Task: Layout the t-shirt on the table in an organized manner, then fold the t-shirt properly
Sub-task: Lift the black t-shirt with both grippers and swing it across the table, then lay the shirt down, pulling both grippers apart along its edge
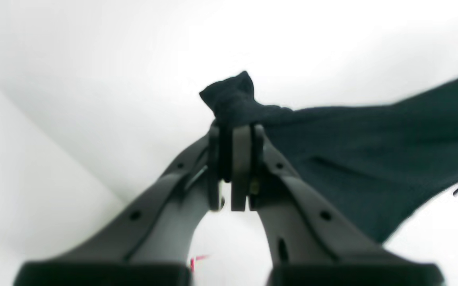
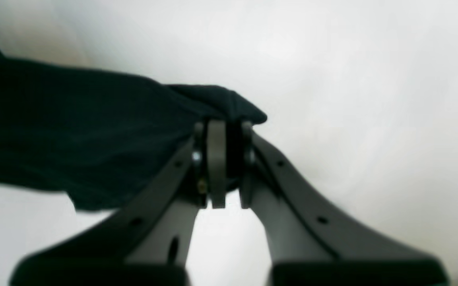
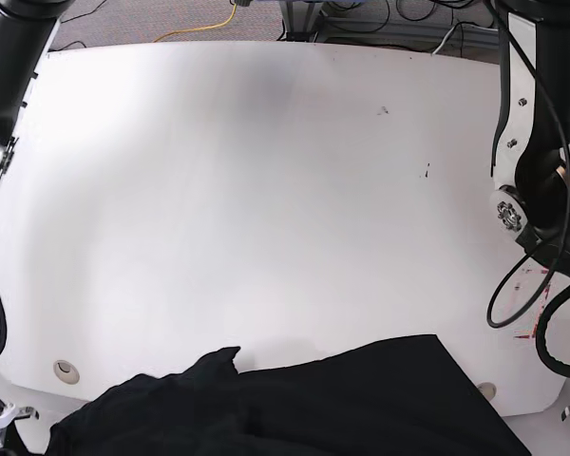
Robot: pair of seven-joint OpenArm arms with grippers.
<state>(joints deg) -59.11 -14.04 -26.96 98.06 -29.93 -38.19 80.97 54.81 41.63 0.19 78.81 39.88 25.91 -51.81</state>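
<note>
The black t-shirt [image 3: 342, 399] hangs between my grippers above the near edge of the white table [image 3: 266, 190] and runs off the bottom of the base view. In the left wrist view my left gripper [image 1: 235, 131] is shut on a bunched corner of the t-shirt [image 1: 372, 151], which stretches away to the right above the tabletop. In the right wrist view my right gripper [image 2: 223, 127] is shut on another bunched edge of the t-shirt [image 2: 74, 139], with the cloth spreading left. Only part of each gripper shows in the base view.
Two round grommet holes [image 3: 67, 369] [image 3: 486, 389] sit near the front corners. Red tape marks [image 3: 535, 285] lie at the right edge beside a looping black cable [image 3: 513, 294]. Arm columns stand at the right [image 3: 541, 171] and left [image 3: 5, 57] sides.
</note>
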